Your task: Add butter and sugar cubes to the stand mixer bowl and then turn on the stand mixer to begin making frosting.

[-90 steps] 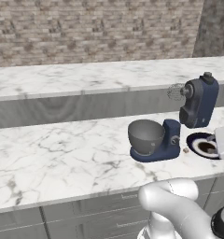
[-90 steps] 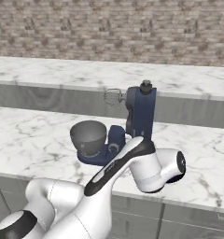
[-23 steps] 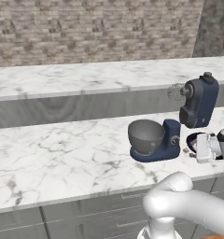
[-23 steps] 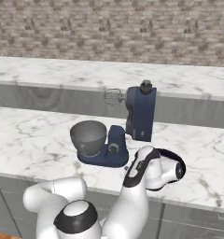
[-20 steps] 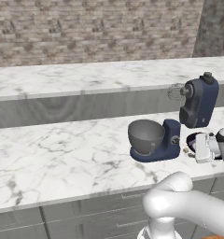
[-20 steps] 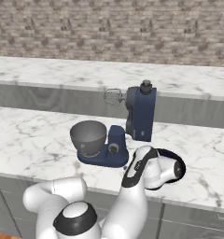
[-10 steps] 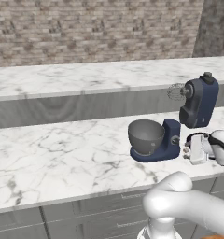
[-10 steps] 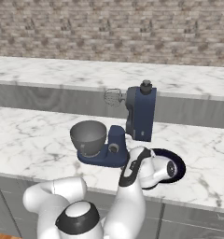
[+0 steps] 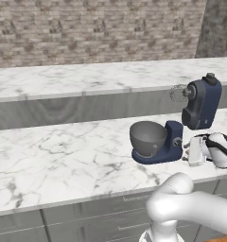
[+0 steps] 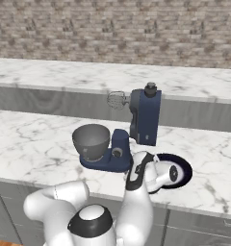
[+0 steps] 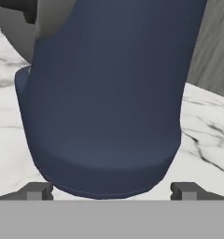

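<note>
We read no brand or writing on the stand mixer (image 9: 174, 130). Our jaws stand wide apart, holding nothing, just beside its navy base on the marble desk (image 9: 63, 160), fingertips (image 11: 38, 191) flanking it. The stand mixer bowl (image 9: 147, 138) sits on that base. Our arm hides part of the dark-blue plate (image 10: 185, 174).

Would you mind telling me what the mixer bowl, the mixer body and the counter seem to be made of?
Bowl: probably brushed metal, dull grey with a soft sheen. Mixer: navy shell with a smooth satin look, painted metal or plastic; the render leaves it open. Counter: marble-like stone, white with grey veins, polished.
</note>
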Controlling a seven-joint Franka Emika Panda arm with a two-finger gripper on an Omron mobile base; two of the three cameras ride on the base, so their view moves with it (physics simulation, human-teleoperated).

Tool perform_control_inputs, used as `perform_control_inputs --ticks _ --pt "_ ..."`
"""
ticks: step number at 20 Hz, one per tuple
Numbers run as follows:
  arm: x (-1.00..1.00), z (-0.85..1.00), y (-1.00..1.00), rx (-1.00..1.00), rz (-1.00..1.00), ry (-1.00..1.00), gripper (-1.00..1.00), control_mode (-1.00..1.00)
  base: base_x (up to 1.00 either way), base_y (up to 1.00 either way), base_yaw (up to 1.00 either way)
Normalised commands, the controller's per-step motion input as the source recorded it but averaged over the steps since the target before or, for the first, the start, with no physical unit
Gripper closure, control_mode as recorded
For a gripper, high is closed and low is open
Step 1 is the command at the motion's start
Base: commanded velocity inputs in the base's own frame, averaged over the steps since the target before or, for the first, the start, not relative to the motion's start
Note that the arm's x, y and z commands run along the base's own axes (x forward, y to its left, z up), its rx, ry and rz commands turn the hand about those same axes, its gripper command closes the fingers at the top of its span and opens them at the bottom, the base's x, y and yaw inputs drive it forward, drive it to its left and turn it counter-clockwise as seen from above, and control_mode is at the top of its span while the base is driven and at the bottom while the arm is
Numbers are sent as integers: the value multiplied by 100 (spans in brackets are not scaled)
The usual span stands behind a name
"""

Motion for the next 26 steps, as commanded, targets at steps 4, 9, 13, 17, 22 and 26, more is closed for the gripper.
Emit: perform_control_inputs --ticks 4,9,13,17,22,26 --pt "19 -9 -15 0 0 0 -100 -100 0 0 0" --pt "9 -15 -26 0 0 0 -100 -100 0 0 0" --pt "4 -24 -29 0 0 5 -100 -100 0 0 0" --pt "6 -24 -31 0 0 6 -100 -100 0 0 0" --pt "3 -14 -36 0 0 3 -100 -100 0 0 0" --pt "0 -6 -46 0 0 0 -100 -100 0 0 0"
